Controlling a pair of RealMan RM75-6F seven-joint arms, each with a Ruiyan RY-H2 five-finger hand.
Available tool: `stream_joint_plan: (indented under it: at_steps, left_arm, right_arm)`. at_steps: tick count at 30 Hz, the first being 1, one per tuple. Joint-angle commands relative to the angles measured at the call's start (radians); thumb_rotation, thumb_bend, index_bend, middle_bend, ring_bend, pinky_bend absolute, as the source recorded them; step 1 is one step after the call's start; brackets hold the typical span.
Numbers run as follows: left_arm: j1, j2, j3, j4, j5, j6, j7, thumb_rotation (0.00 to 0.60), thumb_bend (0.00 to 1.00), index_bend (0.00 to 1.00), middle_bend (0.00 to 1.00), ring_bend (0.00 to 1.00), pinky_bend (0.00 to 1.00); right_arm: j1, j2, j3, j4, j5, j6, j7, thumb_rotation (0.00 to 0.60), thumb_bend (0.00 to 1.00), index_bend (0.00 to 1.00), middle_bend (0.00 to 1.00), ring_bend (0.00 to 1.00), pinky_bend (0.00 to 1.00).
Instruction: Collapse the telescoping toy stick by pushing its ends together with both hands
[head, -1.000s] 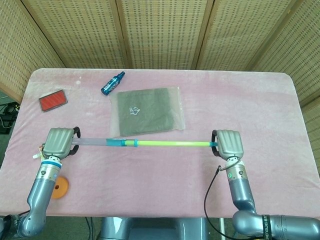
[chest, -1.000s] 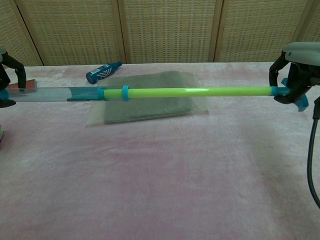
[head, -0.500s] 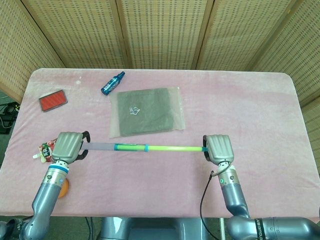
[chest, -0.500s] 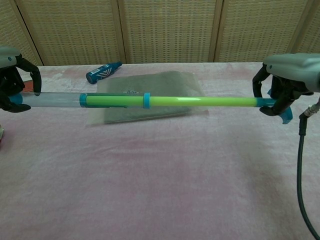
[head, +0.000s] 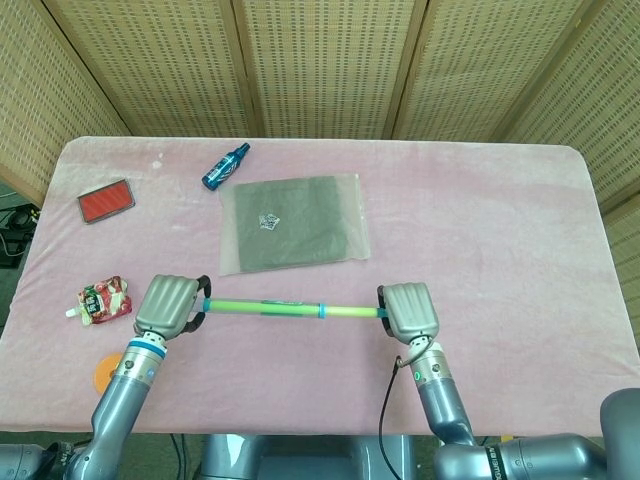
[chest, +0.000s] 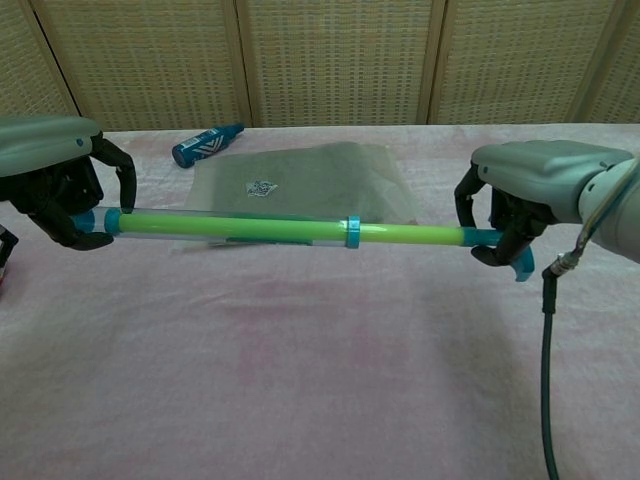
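Between both hands, slim green tubular stick (head: 290, 309) over fuzzy pink cloth (head: 500, 220)

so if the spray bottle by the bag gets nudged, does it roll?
Probably. The spray bottle lies on its side and looks round, so it should roll sideways. The pink tablecloth looks soft, which may slow it. It looks small, so likely light.

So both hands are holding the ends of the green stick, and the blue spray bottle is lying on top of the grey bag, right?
Not quite. Both hands, left and right, hold the stick, but the head view shows the spray bottle on the pink cloth beside the grey bag, apart from it.
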Motion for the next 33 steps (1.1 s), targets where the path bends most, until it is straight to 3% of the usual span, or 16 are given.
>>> stream_joint_plan:
  at_steps: [1, 30, 33]
  left_arm:
    - [-0.007, -0.015, 0.004, -0.004, -0.007, 0.007, 0.016, 0.6, 0.46, 0.54, 0.81, 0.71, 0.63]
    - [-0.054, -0.123, 0.019, 0.009, -0.036, 0.033, 0.081, 0.6, 0.46, 0.53, 0.81, 0.71, 0.63]
    - [-0.056, -0.126, 0.021, 0.009, -0.036, 0.037, 0.084, 0.6, 0.44, 0.48, 0.74, 0.67, 0.62]
  right_arm:
    - [0.007, -0.017, 0.0, 0.01, 0.005, 0.001, -0.012, 0.6, 0.58, 0.85, 1.0, 0.97, 0.9]
    - [0.018, -0.06, 0.004, 0.033, 0.013, -0.015, -0.031, 0.6, 0.58, 0.84, 1.0, 0.97, 0.9]
    - [0.017, -0.057, 0.003, 0.033, 0.006, -0.015, -0.029, 0.6, 0.53, 0.78, 0.96, 0.92, 0.85]
